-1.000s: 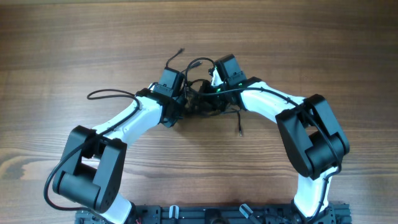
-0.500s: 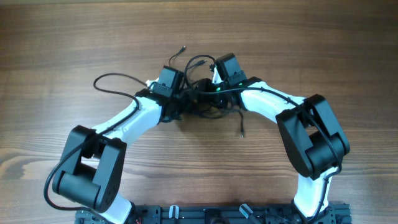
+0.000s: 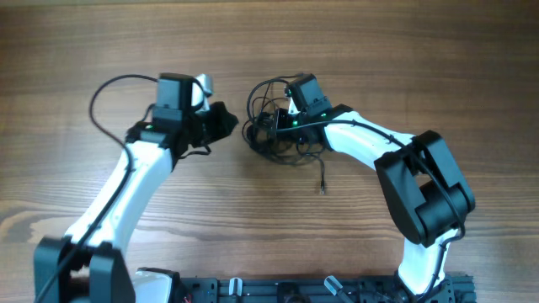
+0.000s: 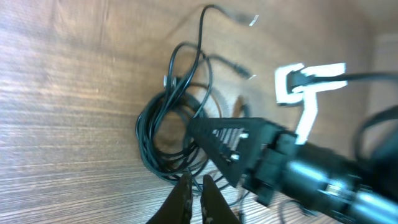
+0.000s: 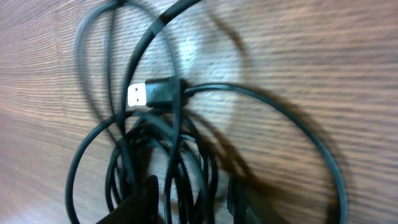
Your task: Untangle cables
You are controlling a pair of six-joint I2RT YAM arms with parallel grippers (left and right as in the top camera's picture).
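Left arm reaches out long across the brown wood-grain table (image 3: 421, 50), forearm slanting away from the base. The left gripper (image 3: 226, 122) aims sideways at the other arm, its thin fingertips pressed together with nothing seen between them.

Right arm is folded at the elbow, white forearm angling inward. The right gripper (image 5: 189, 205) is tipped down onto the pile with its black fingers (image 5: 142, 200) spread apart. Several strands run between them; can't tell if any is pinched.

The cables (image 3: 263, 139), thin glossy black round cords, sit bunched in a loose coil directly under the right gripper and just ahead of the left fingertips, apart from them. The loops overlap into a rough ring with no single long axis. One wide loop bulges out beyond the right fingers.

A black USB plug with a silver metal tip (image 5: 149, 94) lies flat ahead of the right fingers, long axis crosswise to them, tip pointing left in the right wrist view.

One loose cord end (image 3: 321, 187) trails out of the coil back toward the base, fairly straight, with a small plug at its tip.
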